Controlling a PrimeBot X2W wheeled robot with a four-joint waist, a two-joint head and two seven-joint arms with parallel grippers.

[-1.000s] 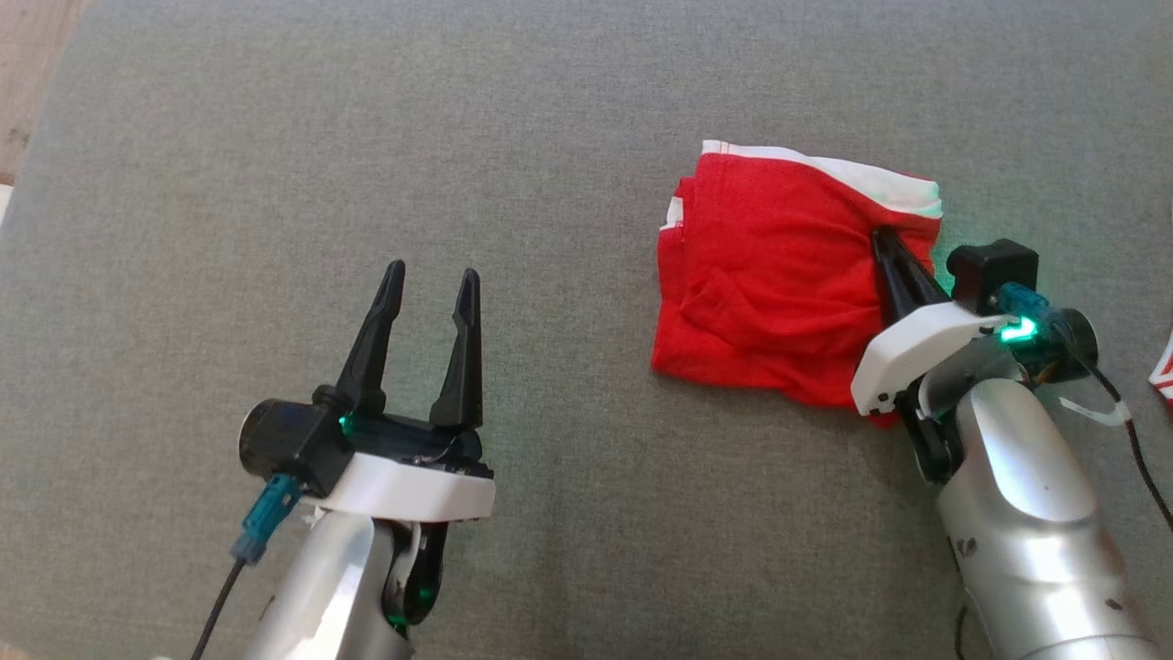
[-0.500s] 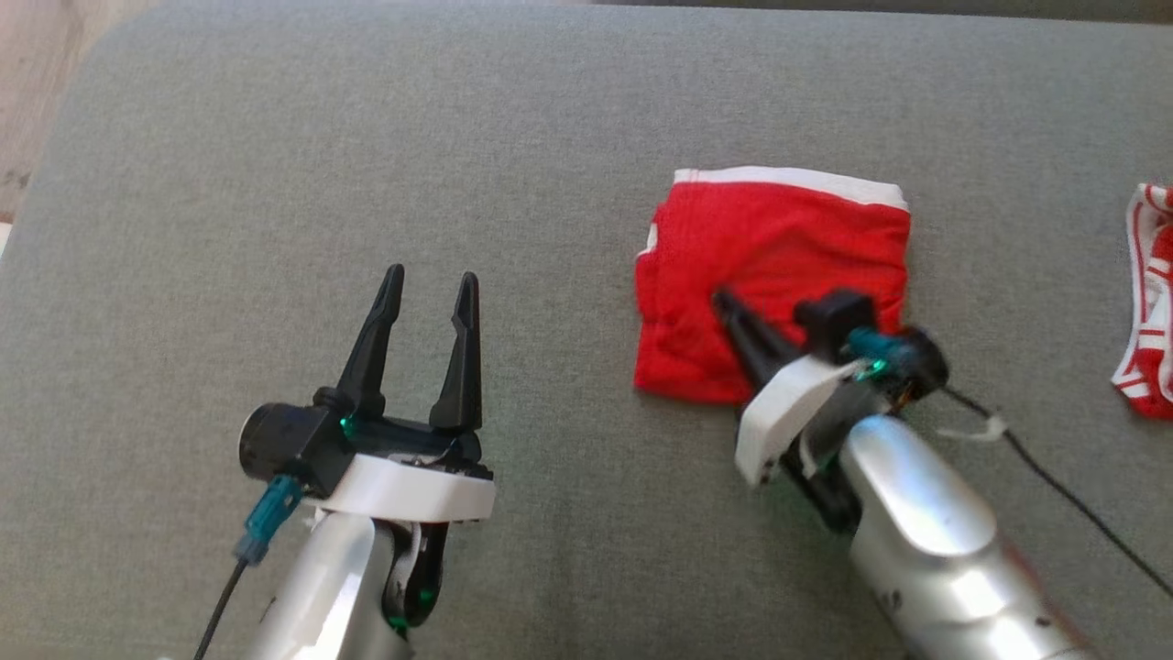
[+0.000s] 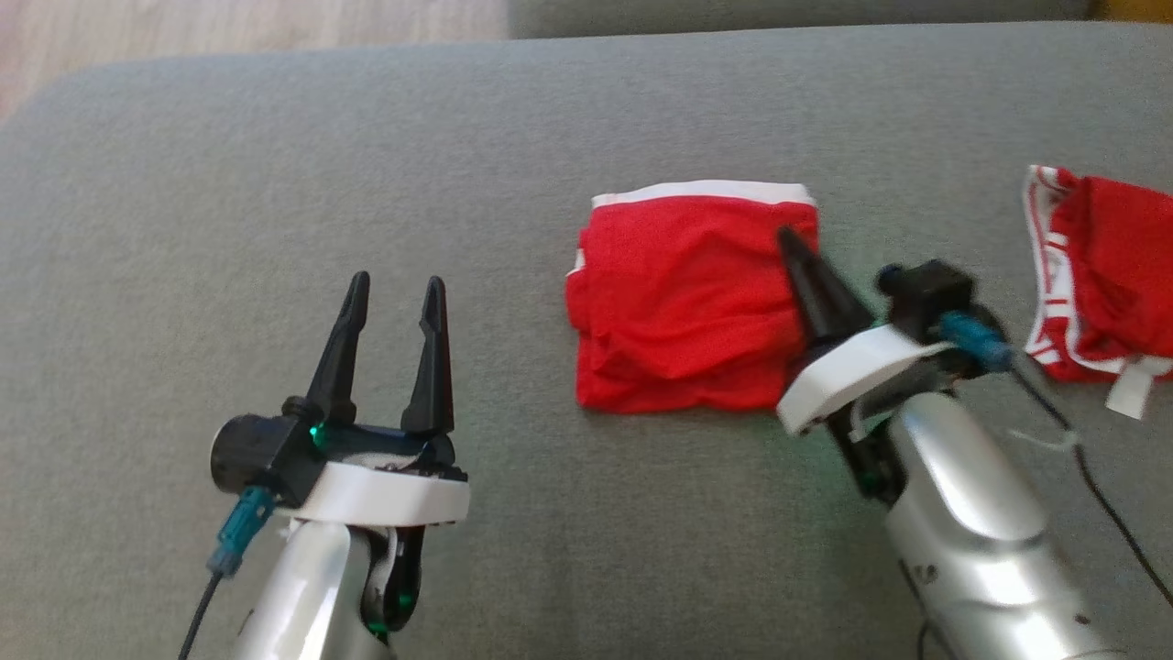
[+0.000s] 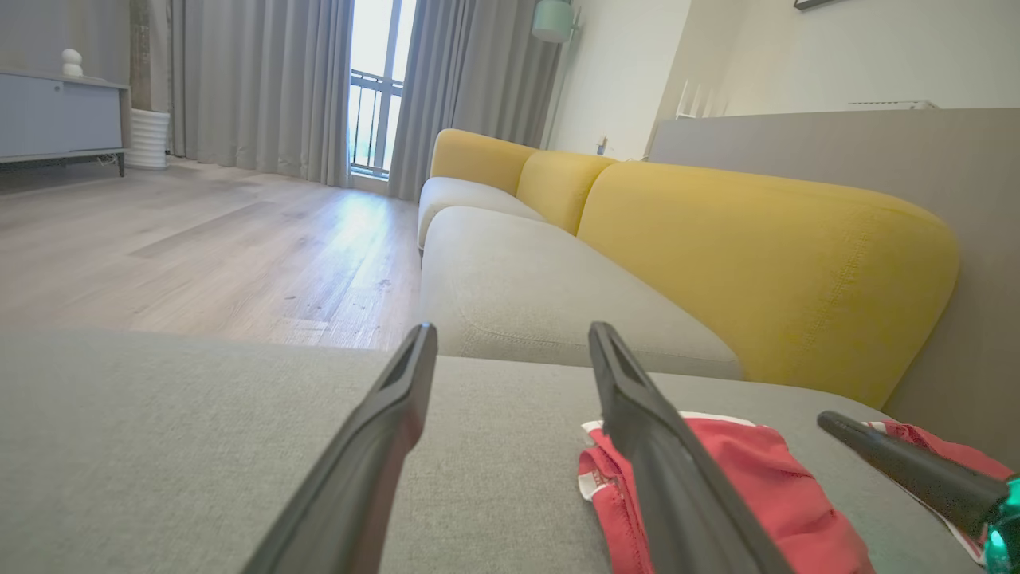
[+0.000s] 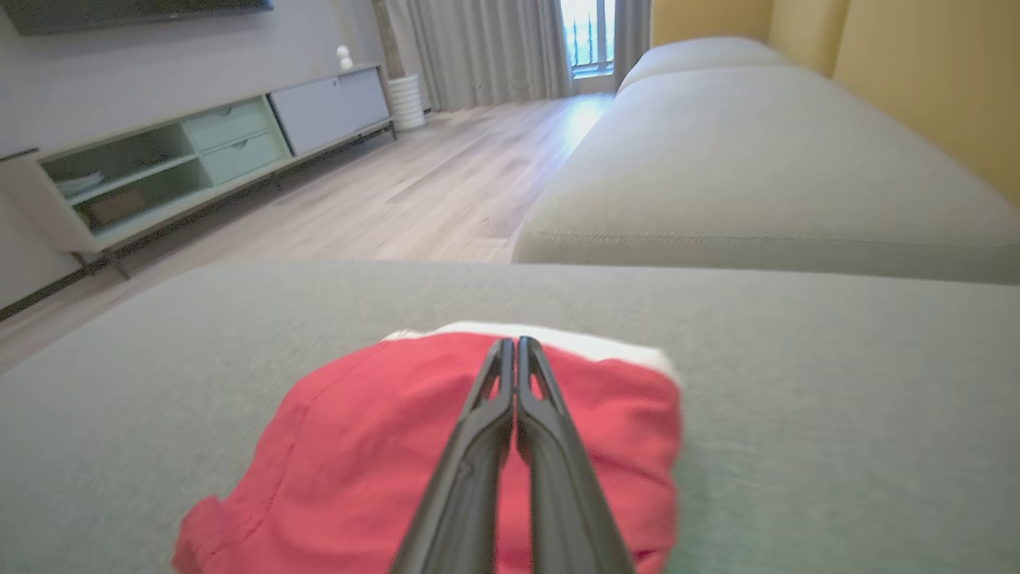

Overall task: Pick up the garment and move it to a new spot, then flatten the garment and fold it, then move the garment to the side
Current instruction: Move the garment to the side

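Observation:
The garment is red with a white waistband and lies folded into a rough square on the grey cushion. My right gripper is shut, its joined fingers slanting over the garment's right edge, with no cloth seen between them. In the right wrist view the closed gripper points across the red garment towards its white band. My left gripper stands open and empty over bare cushion, well to the left. The left wrist view has the open gripper with the garment to its right.
A second red garment with white stripes lies rumpled at the right. The cushion's far edge meets wooden floor at the upper left. Another seat with a yellow backrest stands beyond. A black cable trails from my right wrist.
The head camera has shifted, bringing more of the second garment into view. My shut right gripper has swept from the garment's lower middle to its right edge. The garment lies squarer. The left gripper stays open.

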